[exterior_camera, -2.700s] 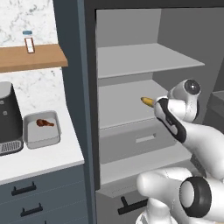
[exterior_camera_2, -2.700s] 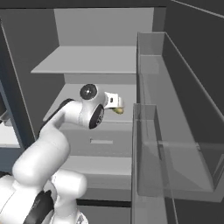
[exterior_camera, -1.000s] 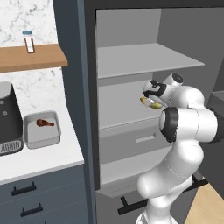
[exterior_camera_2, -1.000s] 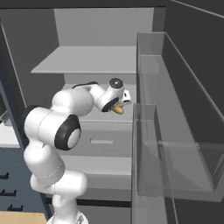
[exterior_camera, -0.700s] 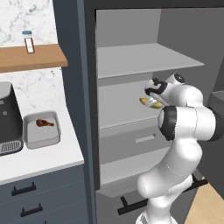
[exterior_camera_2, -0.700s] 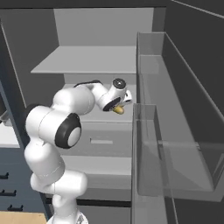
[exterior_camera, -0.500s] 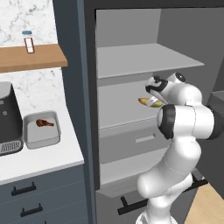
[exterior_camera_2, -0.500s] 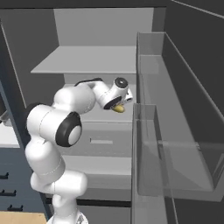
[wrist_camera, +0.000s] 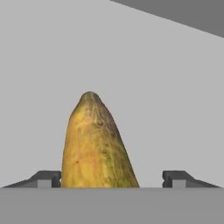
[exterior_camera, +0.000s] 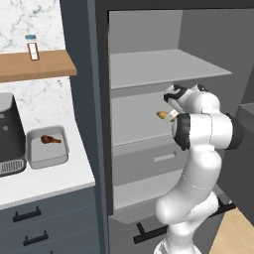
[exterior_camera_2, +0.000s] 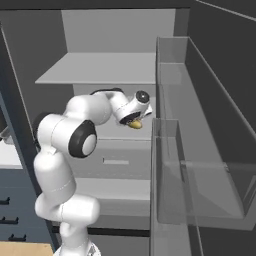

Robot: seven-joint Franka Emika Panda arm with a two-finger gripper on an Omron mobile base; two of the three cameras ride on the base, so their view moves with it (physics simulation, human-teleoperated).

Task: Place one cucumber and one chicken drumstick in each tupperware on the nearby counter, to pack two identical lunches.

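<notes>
Hand view shows the hand point(wrist_camera: 111, 179) spread around a yellowish cucumber point(wrist_camera: 97, 144) on the fridge shelf point(wrist_camera: 166, 87); next it must clamp and lift.

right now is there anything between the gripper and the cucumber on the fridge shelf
Nothing visible. In the hand view the cucumber already lies between the two fingertips, close against one and apart from the other, on the bare grey shelf.
</notes>
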